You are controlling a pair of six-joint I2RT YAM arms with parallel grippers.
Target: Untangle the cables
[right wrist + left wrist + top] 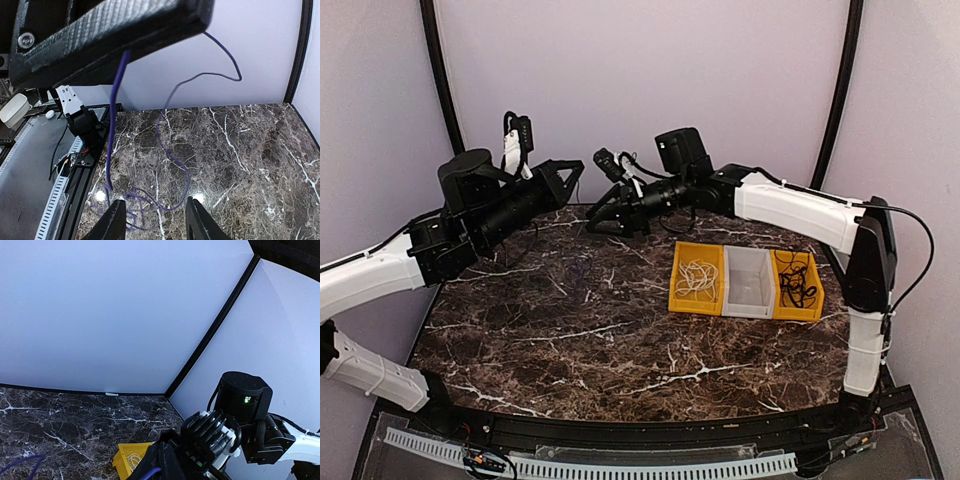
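Observation:
A thin purple cable (114, 110) hangs from my left gripper (112, 37), which is shut on it high above the marble table (580, 320). The strand hangs in the air and curls there in a loop (186, 187) with a small tangle at the near left. My right gripper (157, 222) stands open facing that loop, one finger on each side, touching nothing. In the top view both grippers meet at the back of the table, the left gripper (570, 172) above the right gripper (603, 218). In the left wrist view a bit of purple cable (150, 473) shows under the shut fingers.
At the right stand three joined bins: a yellow bin (677, 283) with white cables (697, 279), a grey middle bin (750, 283), and a yellow bin (816, 290) with black cables (798, 282). The table's left edge and a rail (75, 165) lie well away from the hanging strand.

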